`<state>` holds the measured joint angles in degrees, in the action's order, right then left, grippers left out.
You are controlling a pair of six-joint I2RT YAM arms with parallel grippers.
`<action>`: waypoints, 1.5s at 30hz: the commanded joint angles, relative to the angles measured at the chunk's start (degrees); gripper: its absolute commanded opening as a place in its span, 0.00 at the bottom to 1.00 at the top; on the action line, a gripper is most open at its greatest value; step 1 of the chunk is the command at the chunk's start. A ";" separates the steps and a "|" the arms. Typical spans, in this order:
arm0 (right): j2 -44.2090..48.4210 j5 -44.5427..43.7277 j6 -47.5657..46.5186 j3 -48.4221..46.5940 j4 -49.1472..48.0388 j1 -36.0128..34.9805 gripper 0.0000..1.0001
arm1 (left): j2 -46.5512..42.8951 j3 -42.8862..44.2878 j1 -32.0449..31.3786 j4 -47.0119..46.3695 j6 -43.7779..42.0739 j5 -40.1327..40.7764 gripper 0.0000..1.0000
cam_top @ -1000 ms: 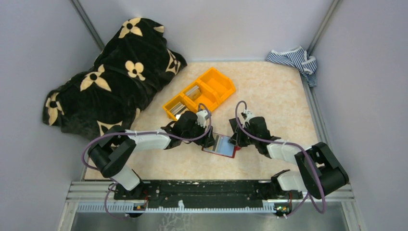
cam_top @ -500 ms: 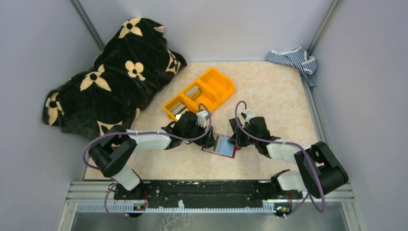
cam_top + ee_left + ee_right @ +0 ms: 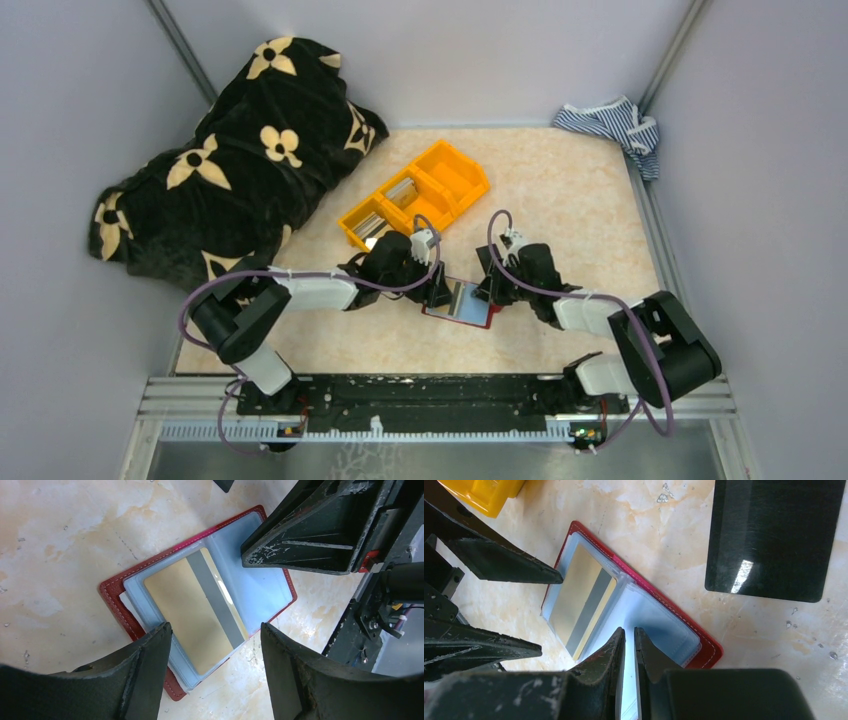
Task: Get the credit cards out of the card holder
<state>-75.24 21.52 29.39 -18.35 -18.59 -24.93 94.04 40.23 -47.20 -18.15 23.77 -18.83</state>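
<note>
The card holder (image 3: 260, 595) lies spread open on the bench (image 3: 50, 530) between both grippers. The right gripper (image 3: 629, 630), nearly closed, seems to pinch a blue pocket leaf to steady it. The left gripper (image 3: 216, 627) is open and straddles the beige card (image 3: 185, 615), probably to draw it out. A dark card (image 3: 774, 540) lies beyond the right gripper. Nothing has visibly shifted since a second earlier.

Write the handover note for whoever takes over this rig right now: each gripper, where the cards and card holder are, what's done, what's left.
Left gripper: open, fingers either side of the beige card, not closed on it.
Right gripper: closed on the card holder, apparently pinching a blue pocket leaf.
Holder: lying open on the table, beige card in its pocket.
Done: one dark card lies out on the table beside it.
Left: draw out the beige card; other pockets cannot be checked from here.
</note>
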 commanded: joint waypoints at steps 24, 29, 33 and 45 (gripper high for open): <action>-1.93 3.02 0.77 1.40 -5.67 0.23 0.13 | -0.89 -0.19 1.00 0.93 0.52 1.15 0.71; -2.00 2.98 0.97 1.40 -5.75 0.23 0.13 | -1.93 -1.02 1.53 0.43 0.94 1.35 0.71; -2.01 3.08 0.83 1.19 -5.46 0.23 0.13 | -1.49 -1.34 1.73 0.56 1.19 1.28 0.71; -2.37 3.21 0.72 0.34 -5.16 0.23 0.13 | -0.59 -2.08 1.94 -0.73 2.16 -0.61 0.71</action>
<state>-77.06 24.32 30.24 -17.30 -22.76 -24.93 93.60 39.05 -45.58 -18.06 25.50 -17.96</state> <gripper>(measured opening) 0.133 0.711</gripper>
